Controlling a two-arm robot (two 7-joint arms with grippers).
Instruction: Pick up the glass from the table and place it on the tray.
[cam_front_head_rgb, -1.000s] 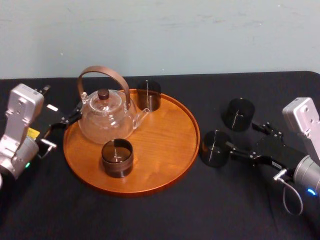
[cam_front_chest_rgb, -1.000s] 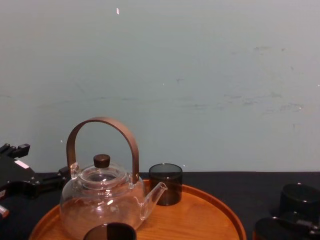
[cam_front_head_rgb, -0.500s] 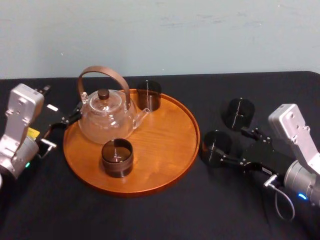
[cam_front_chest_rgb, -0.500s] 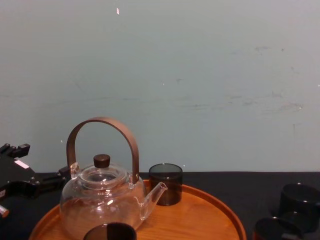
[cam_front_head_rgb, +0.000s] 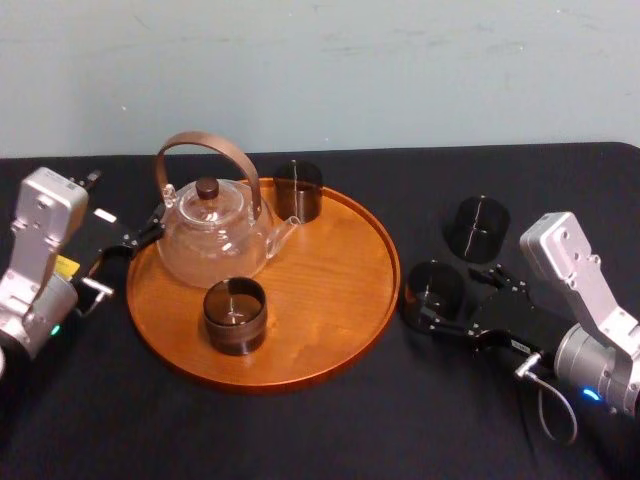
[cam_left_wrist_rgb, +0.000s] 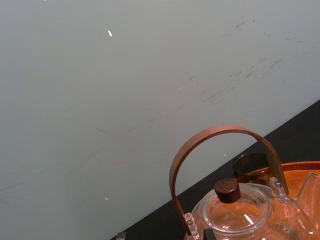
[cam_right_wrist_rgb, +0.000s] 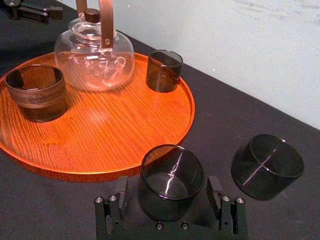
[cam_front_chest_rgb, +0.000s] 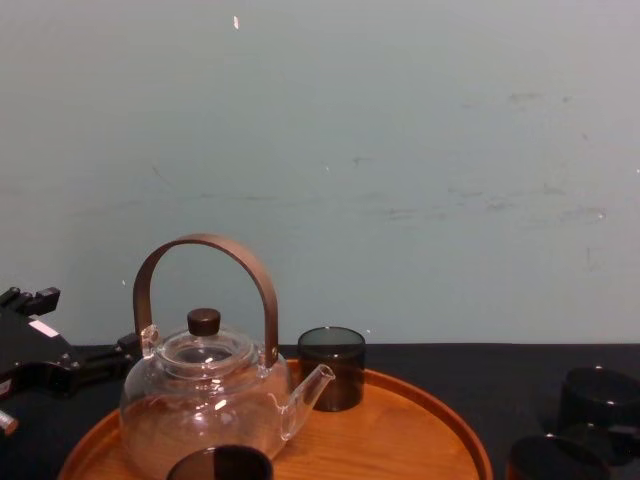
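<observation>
The open right gripper (cam_right_wrist_rgb: 168, 184) is straddling the glass (cam_right_wrist_rgb: 172, 172), cut off in chest view, beside the tray (cam_right_wrist_rgb: 115, 132) holding a teapot (cam_right_wrist_rgb: 92, 57) and two cups (cam_right_wrist_rgb: 35, 95).

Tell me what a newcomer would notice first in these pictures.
The big round orange tray stands out on the black table, carrying a clear teapot with an arched brown handle, a front glass and a back glass. To its right, the right gripper straddles the smoky glass standing on the table, jaws open either side, with a spare glass just beyond. The left gripper sits at the tray's left rim.
</observation>
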